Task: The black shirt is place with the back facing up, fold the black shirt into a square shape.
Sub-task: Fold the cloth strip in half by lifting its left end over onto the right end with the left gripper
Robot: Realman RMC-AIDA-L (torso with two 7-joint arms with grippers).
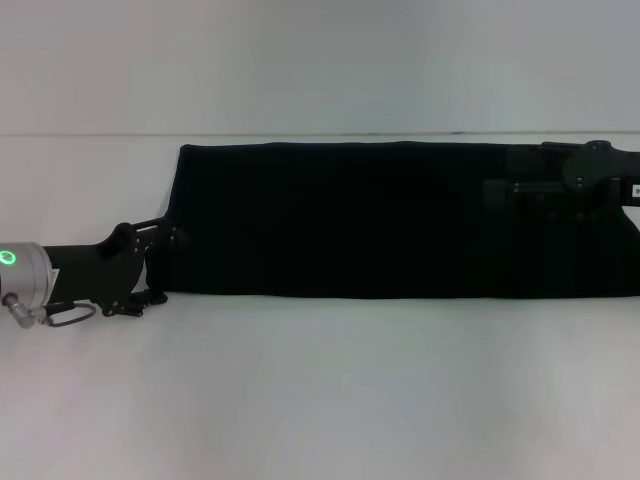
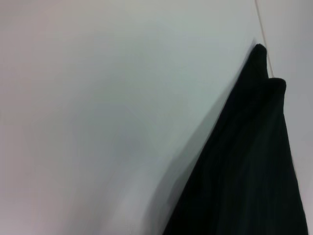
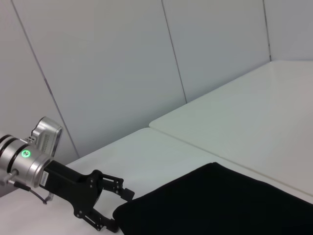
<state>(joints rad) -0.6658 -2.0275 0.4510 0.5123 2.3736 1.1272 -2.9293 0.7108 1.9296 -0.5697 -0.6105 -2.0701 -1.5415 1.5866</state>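
Observation:
The black shirt (image 1: 380, 220) lies on the white table (image 1: 320, 400) as a long flat strip running from left to right. No lettering shows on it. My left gripper (image 1: 165, 267) is at the strip's left end, open, with one finger on each side of that edge. The right wrist view shows the left gripper (image 3: 117, 210) spread at the shirt's end (image 3: 220, 200). My right gripper (image 1: 500, 195) lies over the strip's right end, black against black cloth. The left wrist view shows a raised edge of the shirt (image 2: 244, 171) over bare table.
A seam between table tops runs just behind the shirt, with more white table (image 3: 122, 63) beyond it. The seam (image 3: 195, 147) crosses the tabletop. Bare white table lies in front of the shirt.

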